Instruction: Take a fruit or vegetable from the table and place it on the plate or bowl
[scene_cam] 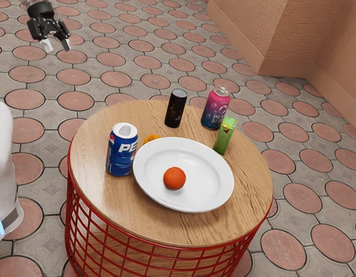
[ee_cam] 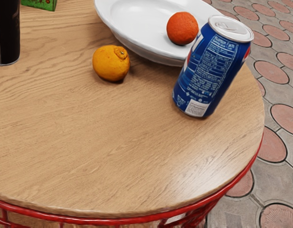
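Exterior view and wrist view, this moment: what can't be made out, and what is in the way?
Exterior view: the yellow-orange fruit is mostly hidden behind the rim of the plate.
Exterior view: the pink can has label text too small to read in full.
Wrist view: the black can is cut off by the picture's edge.
Wrist view: the green carton shows just a corner at the edge.

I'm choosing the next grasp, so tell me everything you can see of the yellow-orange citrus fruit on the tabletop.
The yellow-orange citrus fruit is roundish, slightly lumpy, with dimpled peel and a small brownish stem end on its upper side. It looks whole and rests on the wooden tabletop, just outside the rim of the white plate, between the black can and the Pepsi can. Whether it touches the rim I cannot tell.
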Controlling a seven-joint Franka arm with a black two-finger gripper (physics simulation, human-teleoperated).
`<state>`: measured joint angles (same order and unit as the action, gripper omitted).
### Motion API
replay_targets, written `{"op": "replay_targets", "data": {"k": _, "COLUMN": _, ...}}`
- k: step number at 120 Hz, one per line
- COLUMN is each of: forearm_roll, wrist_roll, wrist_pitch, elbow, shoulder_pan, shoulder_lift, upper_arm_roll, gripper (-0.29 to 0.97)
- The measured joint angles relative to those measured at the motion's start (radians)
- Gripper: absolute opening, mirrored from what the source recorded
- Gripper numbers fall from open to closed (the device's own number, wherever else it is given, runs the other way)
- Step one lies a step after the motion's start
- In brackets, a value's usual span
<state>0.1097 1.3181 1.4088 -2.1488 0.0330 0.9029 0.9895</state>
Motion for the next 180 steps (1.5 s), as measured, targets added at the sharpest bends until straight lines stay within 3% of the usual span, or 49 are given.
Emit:
{"op": "replay_targets", "data": {"k": 16, "forearm_roll": -0.023, "wrist_roll": 0.023, "wrist_pitch": 0.022, "elbow": -0.008, "shoulder_pan": 0.023, "shoulder_lift": -0.013, "upper_arm_roll": 0.052, "gripper": 0.68}}
{"op": "replay_targets", "data": {"k": 29, "forearm_roll": -0.044, "wrist_roll": 0.038, "wrist_pitch": 0.039, "elbow": -0.005, "shoulder_pan": -0.110, "shoulder_lift": -0.011, "upper_arm_roll": 0.162, "gripper": 0.68}}
{"op": "replay_targets", "data": {"k": 37, "forearm_roll": -0.058, "wrist_roll": 0.046, "wrist_pitch": 0.041, "elbow": 0.004, "shoulder_pan": -0.148, "shoulder_lift": -0.015, "upper_arm_roll": 0.186, "gripper": 0.68}}
{"op": "replay_targets", "data": {"k": 70, "forearm_roll": -0.089, "wrist_roll": 0.068, "wrist_pitch": 0.024, "elbow": 0.045, "shoulder_pan": -0.057, "shoulder_lift": -0.022, "upper_arm_roll": -0.003, "gripper": 0.68}}
{"op": "replay_targets", "data": {"k": 79, "forearm_roll": -0.091, "wrist_roll": 0.074, "wrist_pitch": 0.024, "elbow": 0.053, "shoulder_pan": -0.067, "shoulder_lift": -0.029, "upper_arm_roll": -0.007, "gripper": 0.68}}
{"op": "replay_targets", "data": {"k": 95, "forearm_roll": -0.123, "wrist_roll": 0.093, "wrist_pitch": 0.069, "elbow": 0.111, "shoulder_pan": -0.372, "shoulder_lift": -0.046, "upper_arm_roll": 0.272, "gripper": 0.68}}
{"op": "replay_targets", "data": {"k": 105, "forearm_roll": -0.156, "wrist_roll": 0.105, "wrist_pitch": 0.124, "elbow": 0.137, "shoulder_pan": -0.593, "shoulder_lift": -0.045, "upper_arm_roll": 0.519, "gripper": 0.68}}
{"op": "replay_targets", "data": {"k": 118, "forearm_roll": -0.175, "wrist_roll": 0.119, "wrist_pitch": 0.178, "elbow": 0.142, "shoulder_pan": -0.660, "shoulder_lift": -0.044, "upper_arm_roll": 0.620, "gripper": 0.68}}
{"op": "replay_targets", "data": {"k": 142, "forearm_roll": -0.162, "wrist_roll": 0.138, "wrist_pitch": 0.221, "elbow": 0.110, "shoulder_pan": -0.661, "shoulder_lift": -0.044, "upper_arm_roll": 0.633, "gripper": 0.68}}
{"op": "replay_targets", "data": {"k": 161, "forearm_roll": -0.105, "wrist_roll": 0.133, "wrist_pitch": 0.247, "elbow": 0.081, "shoulder_pan": -0.755, "shoulder_lift": -0.046, "upper_arm_roll": 0.620, "gripper": 0.68}}
{"op": "replay_targets", "data": {"k": 180, "forearm_roll": -0.046, "wrist_roll": 0.115, "wrist_pitch": 0.262, "elbow": 0.013, "shoulder_pan": -0.719, "shoulder_lift": -0.044, "upper_arm_roll": 0.511, "gripper": 0.68}}
